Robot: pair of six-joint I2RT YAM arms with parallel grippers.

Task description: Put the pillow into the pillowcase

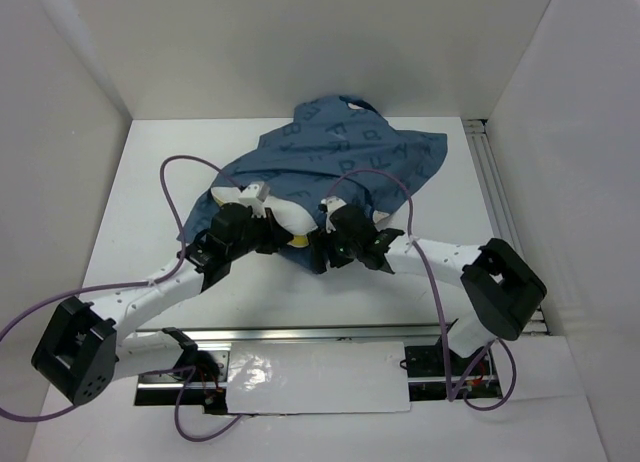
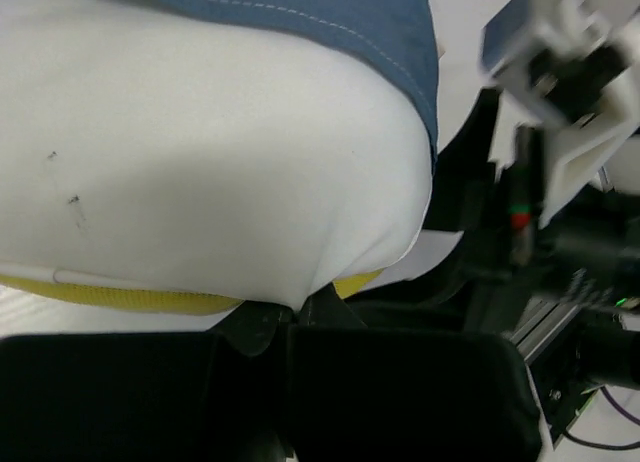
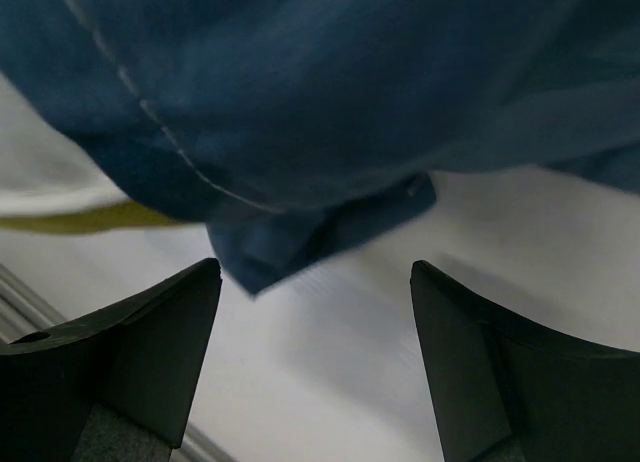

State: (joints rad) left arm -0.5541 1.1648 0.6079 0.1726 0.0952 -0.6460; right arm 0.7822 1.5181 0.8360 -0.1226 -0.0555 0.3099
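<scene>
Closest in, both tools sit at the front edge of the bundle. The left tool (image 2: 290, 327) has its jaws pressed together right under the rim of the soft white puffy pillow with the yellow strip along its edge (image 2: 200, 162). I honestly can't tell if it's nipped any fabric.

The right tool (image 3: 315, 277) has its jaws wide apart with nothing between them. A loose corner of the big blue letter-printed fabric pillowcase (image 3: 300, 102) hangs just past its tips, above the white worktop (image 3: 330, 382).

My guess: left steadies the pillow so right can catch the case's hem and drag it on. Only the pillow's near end pokes out between the two tools. The case is draped over the rest and bunches up toward the far side of the worktop.
</scene>
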